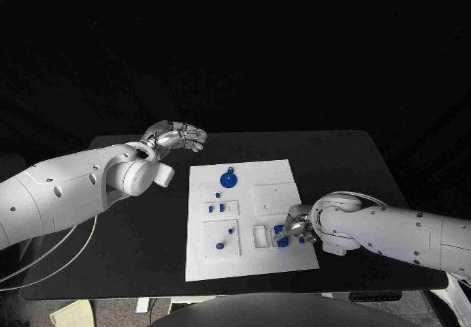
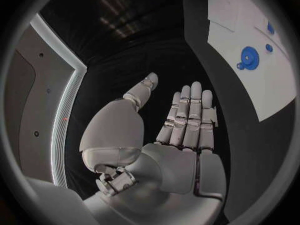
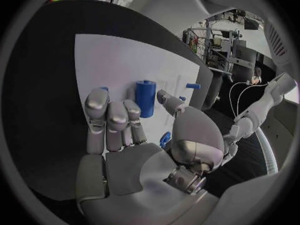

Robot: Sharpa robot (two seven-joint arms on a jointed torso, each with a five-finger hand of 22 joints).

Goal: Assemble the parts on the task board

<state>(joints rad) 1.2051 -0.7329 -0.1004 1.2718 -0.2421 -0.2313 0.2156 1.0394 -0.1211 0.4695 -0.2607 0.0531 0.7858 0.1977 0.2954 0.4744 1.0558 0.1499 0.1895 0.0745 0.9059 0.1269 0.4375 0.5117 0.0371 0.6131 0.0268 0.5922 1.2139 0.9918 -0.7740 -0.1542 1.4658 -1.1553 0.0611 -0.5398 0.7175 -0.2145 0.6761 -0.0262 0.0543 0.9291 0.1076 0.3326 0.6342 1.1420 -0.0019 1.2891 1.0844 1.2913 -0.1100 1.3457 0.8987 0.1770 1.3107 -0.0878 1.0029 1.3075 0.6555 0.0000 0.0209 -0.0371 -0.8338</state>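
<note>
Black table (image 1: 118, 259), task board (image 1: 250, 262), blue cylinder (image 3: 145, 98).

Black table (image 1: 118, 225), round-cornered, matte, reaching from the left side of the scene to the right. Carries one white board (image 1: 284, 262), a tall rectangle at about the middle, slightly turned, its near edge close to the table's near edge, its far edge well short of the far edge. Leaves wide bare black strips left and right of the board, and a broad bare band beyond it. Lies flat on the surface, touching it all along. Seen from the left wrist as a pale slab (image 2: 275, 90) against the dark top (image 2: 206, 70).
</note>
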